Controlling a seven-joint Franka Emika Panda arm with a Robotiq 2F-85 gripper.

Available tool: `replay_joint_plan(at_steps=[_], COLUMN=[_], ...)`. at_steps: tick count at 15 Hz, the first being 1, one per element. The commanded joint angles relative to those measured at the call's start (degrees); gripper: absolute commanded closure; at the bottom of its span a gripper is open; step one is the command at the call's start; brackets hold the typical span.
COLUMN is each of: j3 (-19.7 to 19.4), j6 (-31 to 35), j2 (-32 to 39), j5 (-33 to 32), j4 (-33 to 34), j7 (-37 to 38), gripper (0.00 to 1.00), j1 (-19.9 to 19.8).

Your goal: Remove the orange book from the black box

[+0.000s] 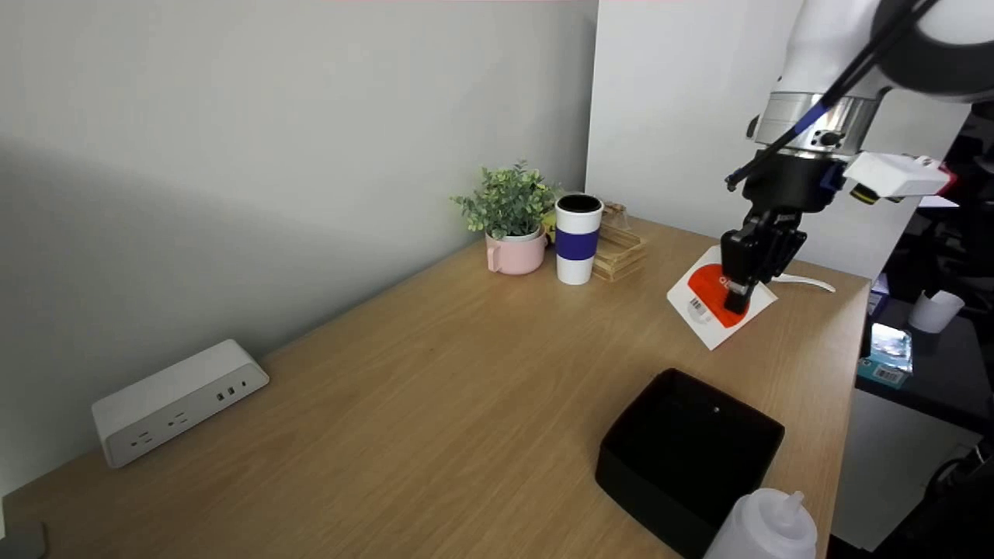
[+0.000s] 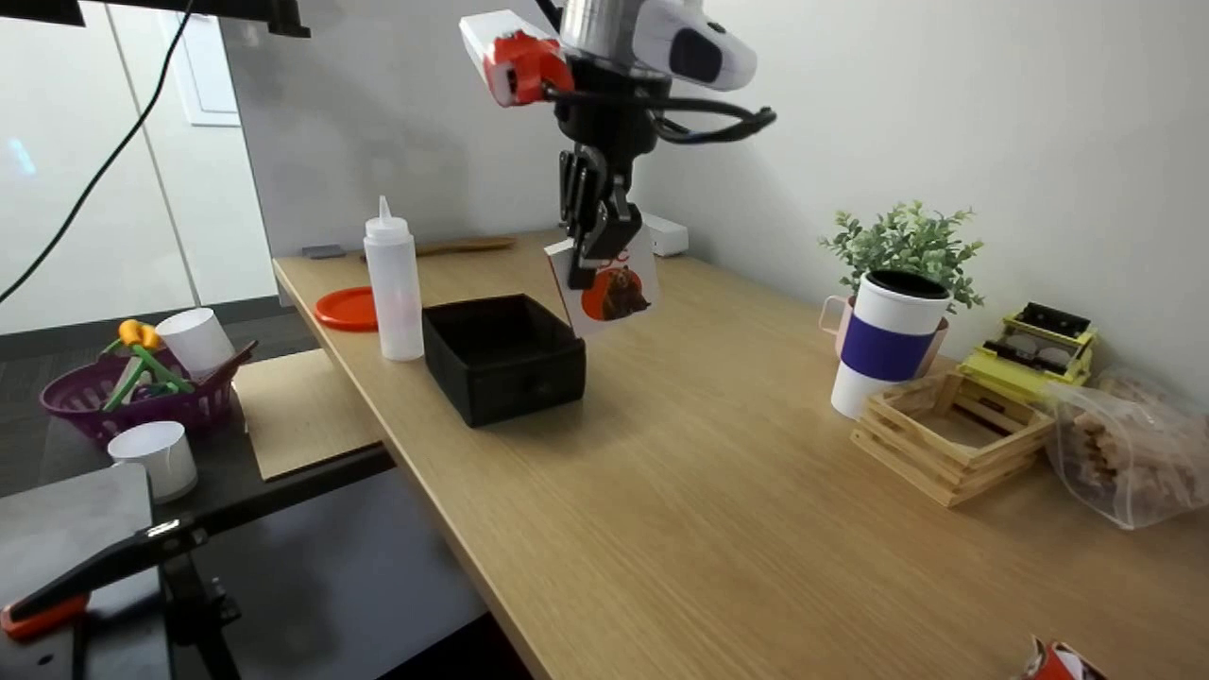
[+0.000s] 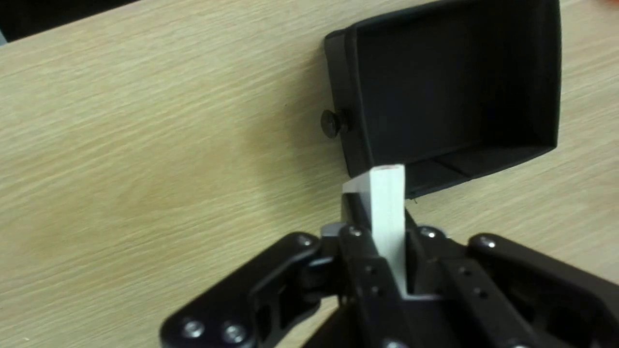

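Note:
The orange book, a white booklet with an orange-red patch, shows in both exterior views (image 1: 705, 289) (image 2: 619, 291) and edge-on in the wrist view (image 3: 388, 208). My gripper (image 1: 739, 293) (image 2: 587, 267) (image 3: 379, 212) is shut on it, one finger on each side. The book is tilted and held off the table, beside the black box and outside it. The open black box (image 1: 648, 489) (image 2: 527, 382) (image 3: 435, 87) sits on the table with a small knob on one side. Its visible inside holds nothing. The fingers cover part of the book's cover.
A squeeze bottle (image 1: 765, 532) (image 2: 394, 293) stands close beside the box, near a red plate (image 2: 346, 310). A tumbler (image 1: 576, 244) (image 2: 888, 331), potted plant (image 1: 514, 210) and wooden crate (image 2: 949, 439) stand along the wall. A white power strip (image 1: 178, 404) lies by the wall.

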Motion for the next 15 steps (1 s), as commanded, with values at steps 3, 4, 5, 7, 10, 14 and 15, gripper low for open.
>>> replay_joint_plan(at_steps=[3, 4, 5, 7, 10, 14, 15], j3=[0.2, 0.1, 0.1, -0.1, -0.6, -1.7, -2.0], j6=[-6.3, -7.8, -9.1, -11.0, -13.3, -17.5, -18.9], j2=[12.0, 13.3, 14.4, 16.0, 16.8, 17.4, 17.6], j5=[6.2, 5.7, 5.3, 4.8, 4.1, 2.9, 2.6], j4=[11.5, 12.9, 14.1, 15.9, 17.1, 18.4, 18.9], j7=[-5.5, -4.7, -4.0, -2.4, 0.8, 7.2, 9.0], gripper=[0.96, 0.96, 0.96, 0.96, 0.96, 0.96, 0.96], j1=[-3.5, -4.0, -4.3, -4.8, -5.1, -4.7, -4.7])
